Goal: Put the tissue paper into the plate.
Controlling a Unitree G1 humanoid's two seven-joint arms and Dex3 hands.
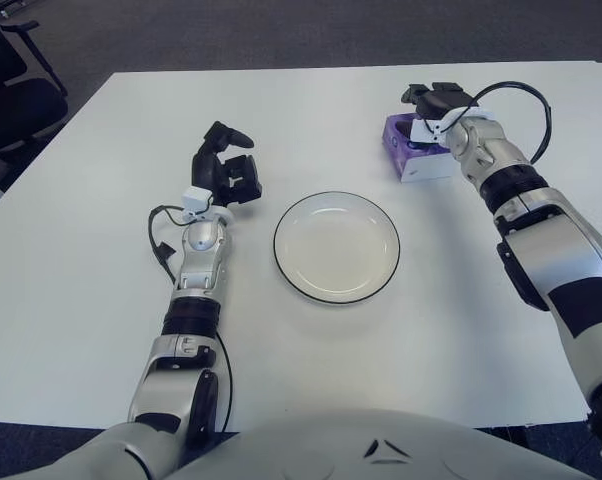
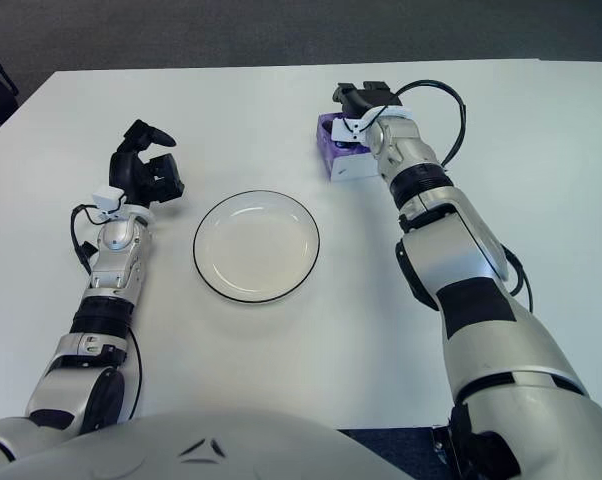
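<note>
A: Left eye view. The purple-and-white cardboard tissue box (image 1: 413, 150) sits on the white tabletop (image 1: 101, 300) at about 1 o'clock from the round white plate with a thin dark rim (image 1: 337, 247), well apart from it. The plate holds nothing, so the transfer is not yet done.

B: Right hand (image 1: 437, 101)?

A: Directly over the box's far edge, fingers (image 1: 421, 96) curled downward toward the top. Probably placed there for a top grasp. Whether they touch the box, or have closed on it, I cannot tell.

B: Right eye view?

A: Same layout. Right hand (image 2: 366, 98) overlaps the box (image 2: 343, 153) at its 12 o'clock side; contact again unclear. Left hand (image 2: 147, 170) shows at about 10 o'clock of the plate (image 2: 256, 246), raised, fingers loosely spread, holding nothing; idle, likely kept clear of the plate.
</note>
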